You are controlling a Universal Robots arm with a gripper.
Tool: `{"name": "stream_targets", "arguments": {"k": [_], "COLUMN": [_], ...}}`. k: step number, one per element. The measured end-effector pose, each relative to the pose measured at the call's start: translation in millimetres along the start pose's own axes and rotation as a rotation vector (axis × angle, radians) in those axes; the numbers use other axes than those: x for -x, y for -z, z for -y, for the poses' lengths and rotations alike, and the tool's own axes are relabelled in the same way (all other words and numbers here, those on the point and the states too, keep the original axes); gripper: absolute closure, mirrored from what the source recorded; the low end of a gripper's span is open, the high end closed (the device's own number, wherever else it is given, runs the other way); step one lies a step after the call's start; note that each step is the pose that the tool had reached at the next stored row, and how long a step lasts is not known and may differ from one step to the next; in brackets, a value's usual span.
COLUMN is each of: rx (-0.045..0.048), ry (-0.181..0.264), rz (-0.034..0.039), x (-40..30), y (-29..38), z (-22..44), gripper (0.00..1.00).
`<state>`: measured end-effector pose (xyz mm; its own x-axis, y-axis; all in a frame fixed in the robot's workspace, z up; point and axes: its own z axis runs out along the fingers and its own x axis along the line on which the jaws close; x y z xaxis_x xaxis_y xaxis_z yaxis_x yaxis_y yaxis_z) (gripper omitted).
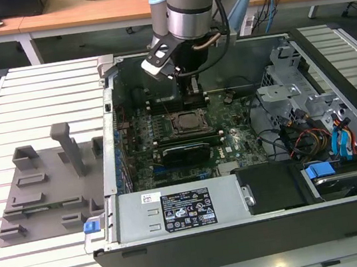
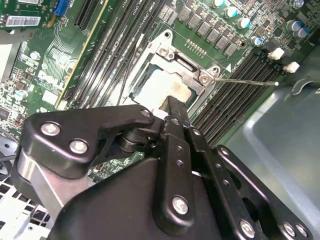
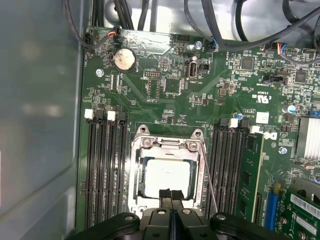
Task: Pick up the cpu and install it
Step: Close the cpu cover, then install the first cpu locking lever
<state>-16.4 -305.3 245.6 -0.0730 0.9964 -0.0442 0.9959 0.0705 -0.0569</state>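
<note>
The cpu [image 3: 167, 176] is a pale silver square lying flat inside the square socket frame [image 3: 168, 144] on the green motherboard. In the second wrist view the cpu [image 2: 159, 86] appears just past my fingertips. My gripper [image 3: 171, 195] hangs right over the near edge of the chip, its two black fingers pressed together and shut with nothing between them. In the exterior view the gripper [image 1: 192, 96] reaches down into the open computer case [image 1: 247, 231], directly above the socket [image 1: 190, 124]. A thin metal lever [image 3: 209, 186] stands out beside the socket.
Black memory slots [image 3: 105, 170] flank the socket on both sides. A long black graphics card [image 1: 184, 151] lies in front of it. The drive bay and cables [image 1: 326, 135] take up the exterior view's right. A grey fixture [image 1: 45, 187] sits outside the case on the slatted table.
</note>
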Motion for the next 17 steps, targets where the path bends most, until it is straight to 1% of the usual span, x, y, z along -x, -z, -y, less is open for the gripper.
{"name": "stream_targets", "arguments": {"k": [3, 14, 15, 17], "rx": [0.0002, 0.0000, 0.0002, 0.0017], "ry": [0.000, 0.000, 0.005, 0.039], "rz": [-0.0003, 0.0000, 0.0002, 0.0023], "x": [0.0, 0.1, 0.1, 0.1], "y": [1.7, 2.3, 2.3, 2.3], "z": [0.1, 0.1, 0.1, 0.1], "gripper": [0.89, 0.89, 0.89, 0.89]}}
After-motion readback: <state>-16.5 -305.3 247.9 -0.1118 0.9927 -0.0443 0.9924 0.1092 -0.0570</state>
